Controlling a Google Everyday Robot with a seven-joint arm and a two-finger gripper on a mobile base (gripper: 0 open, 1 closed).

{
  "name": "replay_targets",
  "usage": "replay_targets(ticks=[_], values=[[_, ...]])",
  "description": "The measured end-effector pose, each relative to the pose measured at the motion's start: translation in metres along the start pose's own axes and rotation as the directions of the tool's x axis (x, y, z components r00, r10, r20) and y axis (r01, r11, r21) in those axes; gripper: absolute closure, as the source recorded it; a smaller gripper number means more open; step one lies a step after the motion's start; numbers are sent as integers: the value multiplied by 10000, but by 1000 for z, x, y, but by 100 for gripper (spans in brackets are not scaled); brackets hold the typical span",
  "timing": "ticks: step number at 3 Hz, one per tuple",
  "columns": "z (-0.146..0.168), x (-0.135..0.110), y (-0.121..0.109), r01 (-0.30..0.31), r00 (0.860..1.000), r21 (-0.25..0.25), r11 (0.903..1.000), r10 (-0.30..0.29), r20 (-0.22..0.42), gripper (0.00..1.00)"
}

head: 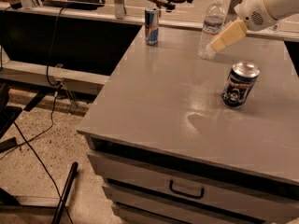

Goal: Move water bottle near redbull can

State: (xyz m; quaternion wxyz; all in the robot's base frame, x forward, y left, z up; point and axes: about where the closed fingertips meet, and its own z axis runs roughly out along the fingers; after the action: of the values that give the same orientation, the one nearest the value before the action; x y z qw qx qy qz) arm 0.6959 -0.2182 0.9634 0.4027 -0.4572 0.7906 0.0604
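Cables (50, 59) hang down past the left side of the table (154, 101), and a black pole (65, 195) lies on the speckled floor below its near left corner.

On the table, the redbull can (151, 26) stands upright at the far edge, close to the far left corner. It's slim and blue and silver with a bit of red, but I can't read any writing on it.

Further right along that same far edge is the water bottle (211, 27), upright, with a white cap, clear ribbed body and a white label with a coloured band. The label text isn't readable either. It's well apart from the redbull can, with only bare table top between the two.

The hand (222, 38) comes in from the top right, a cream piece slanting down and left from a white wrist, with its tip right against the lower right side of the water bottle. Honestly can't tell if it's clenched on the bottle or released.

Nearer the right edge, in front of the hand, sits a wider dark can (239, 84) with a round white logo, lettering too small to read. It stands off to the right, not between the bottle and the redbull can.

Under the front edge there's a drawer (187, 190) with a dark handle.
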Motion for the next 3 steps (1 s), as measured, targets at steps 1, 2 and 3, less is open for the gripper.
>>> replay_targets(ticks=[1, 2, 3], values=[[0, 0, 0, 0, 10000, -2, 10000, 0, 0, 0], [6, -8, -7, -274, 9990, 89, 9996, 270, 358, 0], [6, -8, -7, -273, 9990, 87, 9996, 270, 358, 0]])
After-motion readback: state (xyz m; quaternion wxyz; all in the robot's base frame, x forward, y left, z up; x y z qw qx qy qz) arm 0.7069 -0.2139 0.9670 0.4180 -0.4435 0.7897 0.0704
